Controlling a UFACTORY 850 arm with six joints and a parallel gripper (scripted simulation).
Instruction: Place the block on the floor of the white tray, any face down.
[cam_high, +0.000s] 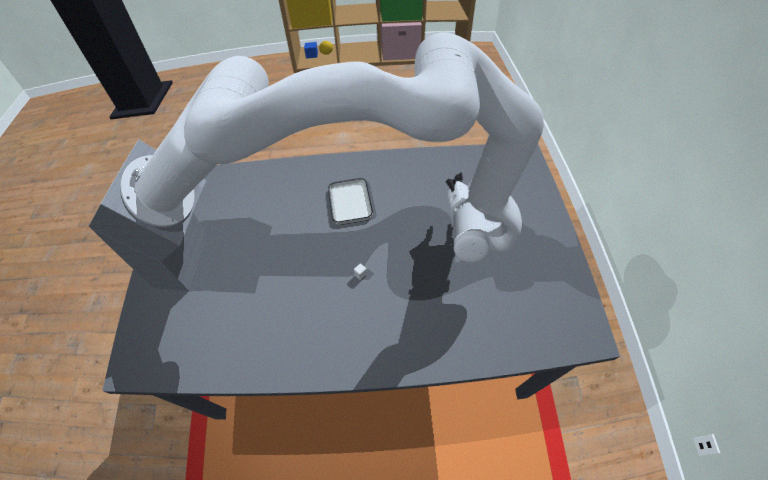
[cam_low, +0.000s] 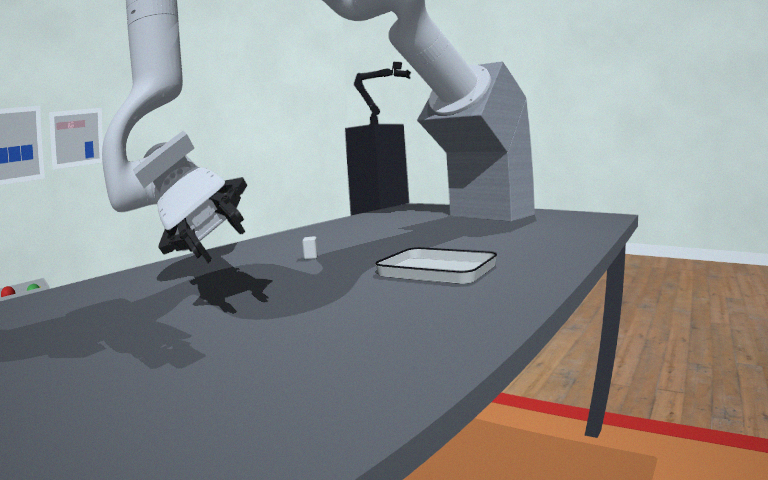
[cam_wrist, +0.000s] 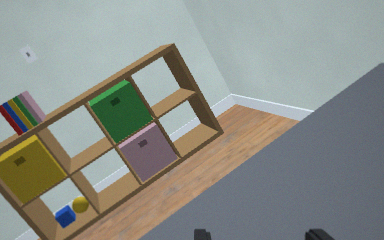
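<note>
White block (cam_high: 359, 271) and one tray (cam_high: 350, 202) are showing from above and from the side; we're holding our gripper (cam_low: 209, 225) half spread, empty, at three o'clock.

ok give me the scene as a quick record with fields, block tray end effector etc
block: small white cube, on the grey table, untouched
tray: white, dark rim, nothing inside, not even the block
end effector: above the table, tilted, fingers partly open, holding nothing
end effector vs block: well apart, off to the block's side
wrist view: shows shelf unit and floor, not the block
task status: block not yet picked
</note>
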